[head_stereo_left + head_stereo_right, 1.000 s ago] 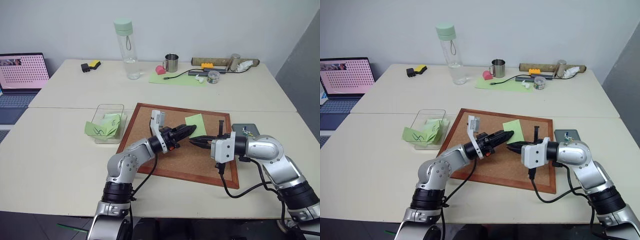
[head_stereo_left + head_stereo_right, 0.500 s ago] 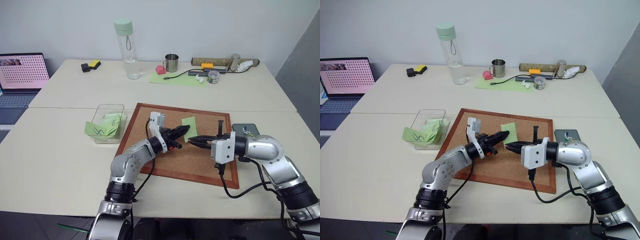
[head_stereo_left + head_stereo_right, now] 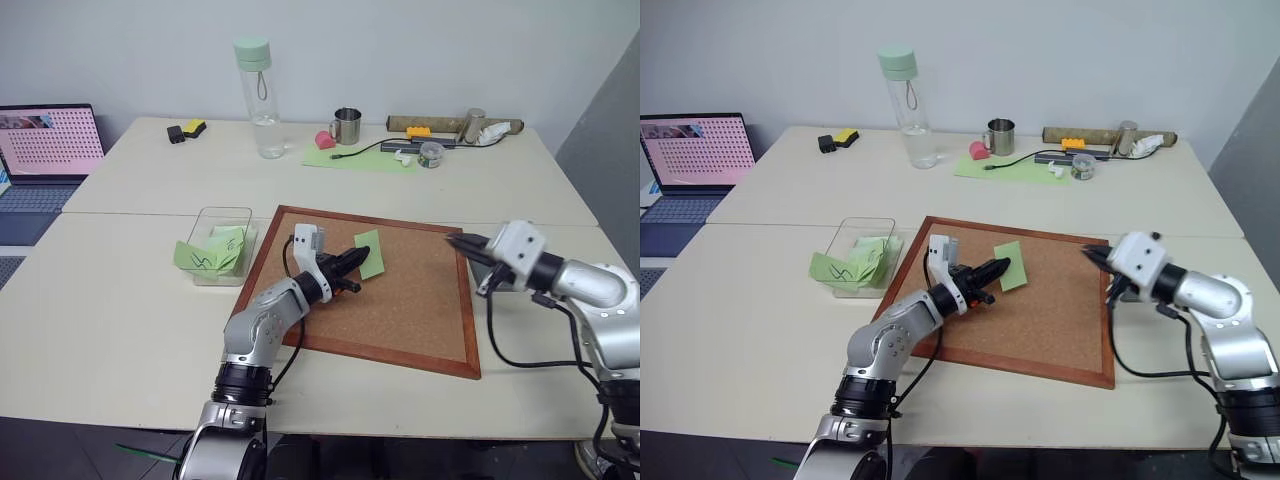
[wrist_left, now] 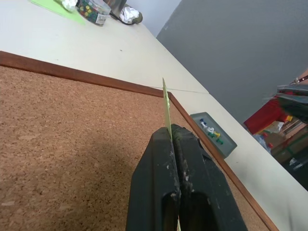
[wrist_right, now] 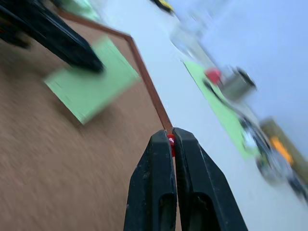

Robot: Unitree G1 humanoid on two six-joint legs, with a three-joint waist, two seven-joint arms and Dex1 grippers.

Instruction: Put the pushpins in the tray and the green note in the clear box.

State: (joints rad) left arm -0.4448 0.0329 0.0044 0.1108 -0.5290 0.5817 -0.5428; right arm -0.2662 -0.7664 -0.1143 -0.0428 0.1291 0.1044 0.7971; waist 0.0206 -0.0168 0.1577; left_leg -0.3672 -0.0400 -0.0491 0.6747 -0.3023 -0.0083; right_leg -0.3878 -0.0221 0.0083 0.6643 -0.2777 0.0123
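The green note (image 3: 370,253) stands lifted over the corkboard (image 3: 400,300), pinched at its near edge by my left gripper (image 3: 355,261), which is shut on it. From the left wrist the note (image 4: 166,108) shows edge-on between the closed fingers. My right gripper (image 3: 462,243) hovers at the board's right edge, shut on a red pushpin (image 5: 170,139) at its fingertips. The dark-grey tray (image 4: 226,142) lies just right of the board with several pushpins (image 4: 211,131) in it. The clear box (image 3: 222,211) sits left of the board, holding crumpled green papers.
A tall water bottle (image 3: 258,97), a metal mug (image 3: 346,126), a green mat with a cable and a small jar (image 3: 430,153) line the far table. A laptop (image 3: 50,140) is at the far left.
My left gripper has closed on the green note and holds it off the board. My right gripper has swung right, from beside the note to the board's right edge.
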